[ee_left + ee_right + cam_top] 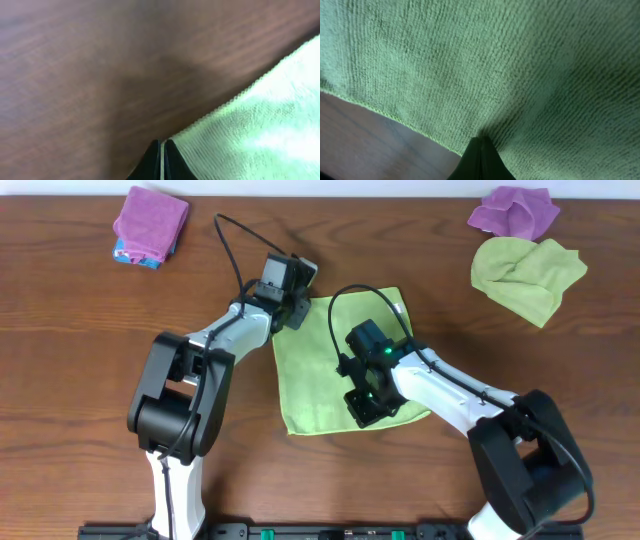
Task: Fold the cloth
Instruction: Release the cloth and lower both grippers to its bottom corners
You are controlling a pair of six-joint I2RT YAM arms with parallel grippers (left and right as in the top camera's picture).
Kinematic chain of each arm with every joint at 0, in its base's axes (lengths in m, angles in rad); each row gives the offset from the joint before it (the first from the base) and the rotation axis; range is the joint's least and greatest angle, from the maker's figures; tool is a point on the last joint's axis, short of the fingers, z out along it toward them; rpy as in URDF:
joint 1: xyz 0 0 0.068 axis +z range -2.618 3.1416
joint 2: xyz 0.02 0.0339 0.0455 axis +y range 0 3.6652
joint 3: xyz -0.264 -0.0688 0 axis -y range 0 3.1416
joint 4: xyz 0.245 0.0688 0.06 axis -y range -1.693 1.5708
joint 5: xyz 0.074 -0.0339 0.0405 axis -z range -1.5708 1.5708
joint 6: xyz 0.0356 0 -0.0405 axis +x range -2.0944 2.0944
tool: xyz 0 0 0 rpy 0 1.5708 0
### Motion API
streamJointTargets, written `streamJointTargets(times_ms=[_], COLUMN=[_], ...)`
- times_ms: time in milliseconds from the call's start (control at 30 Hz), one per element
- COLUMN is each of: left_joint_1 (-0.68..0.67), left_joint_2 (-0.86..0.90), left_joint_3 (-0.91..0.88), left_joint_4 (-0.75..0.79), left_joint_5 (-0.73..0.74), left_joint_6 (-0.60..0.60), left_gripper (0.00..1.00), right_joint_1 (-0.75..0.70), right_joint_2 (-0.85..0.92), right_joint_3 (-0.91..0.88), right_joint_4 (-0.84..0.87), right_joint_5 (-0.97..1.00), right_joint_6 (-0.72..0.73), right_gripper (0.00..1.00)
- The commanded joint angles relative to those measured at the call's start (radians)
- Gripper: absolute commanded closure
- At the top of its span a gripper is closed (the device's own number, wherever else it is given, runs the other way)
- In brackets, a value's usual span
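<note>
The cloth [325,370], a green square, lies mostly flat in the middle of the surface [80,310], with both arms reaching onto it. The left hand [290,305] sits at the cloth's far left corner. Its fingers are pressed together, and in the wrist view the hem runs straight into their tips, but it seems to hold nothing yet. The right hand [365,408] is at the cloth's near right part, just inside the hem. It is closed too, with the weave puckering toward its tips, which suggests shut tips pressing on the fabric. The step in hand looks like pulling the cloth straight before folding it. To do it well, both pinches should be firm before lifting, as the left one looks shallow and could slip off the hem. For the fold after that, the two hands should rise together just enough to clear the cloth and travel at the same pace across it. The carried edge should then be laid on the opposite edge without dragging the bottom layer. The other cloths, purple [150,222] and pale green [528,272], lie well beyond the cloth's far edge or off to its right and are out of the way.
</note>
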Motion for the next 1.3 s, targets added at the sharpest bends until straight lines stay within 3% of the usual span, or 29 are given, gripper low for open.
streamJointTargets(times_ms=[0, 200, 300, 433, 533, 633, 867, 967, 1033, 1200, 1267], left_joint_1=[0.008, 0.008, 0.008, 0.031, 0.087, 0.155, 0.254, 0.254, 0.255, 0.254, 0.245], left_joint_2=[0.017, 0.013, -0.013, -0.097, -0.187, -0.279, -0.468, -0.561, -0.631, -0.768, -0.799], left_joint_3=[0.027, 0.031, 0.058, 0.129, 0.142, 0.141, 0.035, -0.106, -0.222, -0.48, -0.578], left_joint_4=[0.032, 0.04, -0.034, -0.229, -0.347, -0.459, -0.686, -0.675, -0.641, -0.497, -0.425], left_joint_5=[-0.019, -0.019, -0.02, -0.045, 0.047, 0.202, 0.367, 0.38, 0.444, 0.594, 0.63], left_joint_6=[0.029, 0.036, 0.016, -0.169, -0.25, -0.262, -0.275, -0.333, -0.381, -0.516, -0.578], left_gripper=[0.94, 0.94, 0.94, 0.94, 0.94, 0.94, 0.94, 0.94, 0.94, 0.94, 0.94], right_joint_1=[0.01, 0.01, 0.008, -0.021, -0.086, -0.183, -0.368, -0.42, -0.461, -0.557, -0.591], right_joint_2=[-0.013, -0.013, -0.021, -0.09, -0.175, -0.259, -0.32, -0.32, -0.32, -0.32, -0.32], right_joint_3=[-0.005, -0.003, 0.026, 0.068, 0.068, 0.067, 0.063, 0.046, 0.031, -0.051, -0.098], right_joint_4=[-0.016, -0.018, -0.028, -0.037, -0.037, -0.039, -0.089, -0.094, -0.101, -0.1, -0.093], right_joint_5=[-0.01, -0.01, -0.008, 0.082, 0.093, 0.074, -0.045, -0.143, -0.211, -0.346, -0.359], right_joint_6=[0.013, 0.013, 0.013, 0.06, 0.062, 0.061, 0.046, 0.011, 0.001, -0.025, -0.025], right_gripper=[0.98, 0.99, 0.98, 0.99, 0.99, 0.98, 0.98, 0.98, 0.91, 0.81, 0.71])
